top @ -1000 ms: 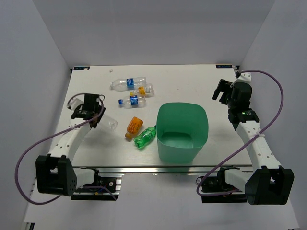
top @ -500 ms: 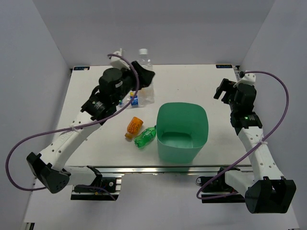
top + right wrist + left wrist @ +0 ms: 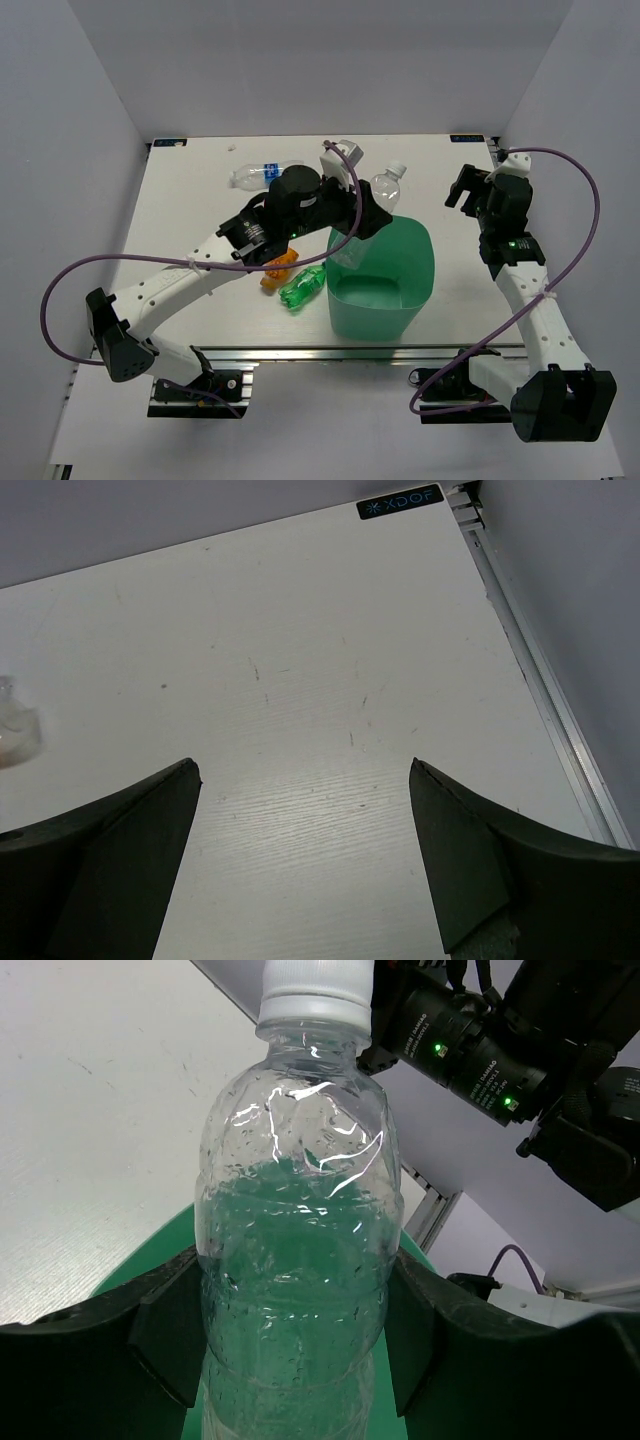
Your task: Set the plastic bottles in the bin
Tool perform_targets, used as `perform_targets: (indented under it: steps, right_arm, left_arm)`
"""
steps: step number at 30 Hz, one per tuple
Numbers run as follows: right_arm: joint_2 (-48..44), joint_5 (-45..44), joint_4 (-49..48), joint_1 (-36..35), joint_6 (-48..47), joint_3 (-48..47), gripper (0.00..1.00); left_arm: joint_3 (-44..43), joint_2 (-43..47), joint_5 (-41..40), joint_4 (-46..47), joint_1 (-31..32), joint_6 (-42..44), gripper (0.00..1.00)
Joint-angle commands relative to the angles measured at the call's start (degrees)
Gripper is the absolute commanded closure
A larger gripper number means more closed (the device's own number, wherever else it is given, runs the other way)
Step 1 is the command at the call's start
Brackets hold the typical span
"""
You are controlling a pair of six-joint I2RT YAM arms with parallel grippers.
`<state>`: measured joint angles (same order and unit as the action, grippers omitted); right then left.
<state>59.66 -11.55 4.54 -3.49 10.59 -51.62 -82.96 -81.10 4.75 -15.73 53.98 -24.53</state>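
Note:
My left gripper (image 3: 368, 215) is shut on a clear unlabelled bottle (image 3: 384, 189) with a white cap and holds it over the far rim of the mint-green bin (image 3: 412, 290). In the left wrist view the bottle (image 3: 295, 1230) fills the gap between the fingers, with the green bin (image 3: 150, 1275) below. An orange bottle (image 3: 279, 266) and a green bottle (image 3: 303, 286) lie left of the bin. A clear bottle with a blue label (image 3: 255, 176) lies at the far left; my arm hides other bottles. My right gripper (image 3: 468, 190) is open and empty at the far right (image 3: 300, 780).
Grey walls enclose the white table (image 3: 190, 210) on three sides. The aluminium rail (image 3: 300, 352) runs along the near edge. A table edge rail (image 3: 540, 680) shows at the right in the right wrist view.
My left arm has swung right with the clear bottle, from above the far-left bottles to over the bin's far rim. The right arm has not moved.

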Motion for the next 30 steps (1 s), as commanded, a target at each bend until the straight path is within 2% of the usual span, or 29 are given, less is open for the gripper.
perform_targets:
  steps: [1,3,7,8,17,18,19,22,25,26,30]
  right_arm:
    - [0.37,-0.75,-1.11,0.06,-0.57,-0.24,0.11]
    - [0.46,-0.93,-0.93,0.15,-0.57,-0.24,0.11]
    - [0.46,-1.19,-0.76,0.15,-0.57,-0.24,0.11]
    - [0.46,-1.37,-0.76,0.06,-0.57,-0.24,0.11]
    - [0.46,-2.07,-0.32,0.15,-0.75,-0.24,0.11]
    - [0.46,-2.16,-0.32,0.15,-0.66,-0.24,0.11]
    - [0.46,-2.16,-0.32,0.15,-0.75,-0.41,0.11]
    - [0.55,-2.25,-0.05,0.06,-0.75,-0.5,0.11]
    - [0.63,-2.34,0.03,0.15,-0.75,-0.42,0.11]
    - [0.63,-2.34,-0.05,0.06,-0.75,-0.42,0.11]
    - [1.25,-2.51,0.03,0.15,-0.75,-0.59,0.11]
  left_arm:
    - [0.51,2.0,1.49,1.49,0.16,0.89,0.41]
    - [0.25,1.48,1.57,0.88,0.43,0.89,0.34]
    - [-0.19,1.12,1.75,0.35,0.87,1.33,0.14]
    - [-0.45,1.03,1.31,0.08,0.87,1.33,0.02]
    - [-4.67,1.29,-8.52,-4.75,0.87,2.74,0.02]
    - [-4.84,1.56,-10.71,-5.97,0.87,2.74,0.02]
    - [-5.02,1.82,-17.87,-6.68,0.87,2.3,0.02]
    - [-4.67,2.7,-28.72,-10.1,-1.05,0.11,0.02]
    - [-1.43,4.45,-27.26,-11.17,-9.3,-4.09,0.02]
    - [2.24,4.98,-26.64,-10.91,-13.85,-5.34,0.02]
    - [12.1,6.74,-21.12,-8.72,-21.18,-6.32,0.02]
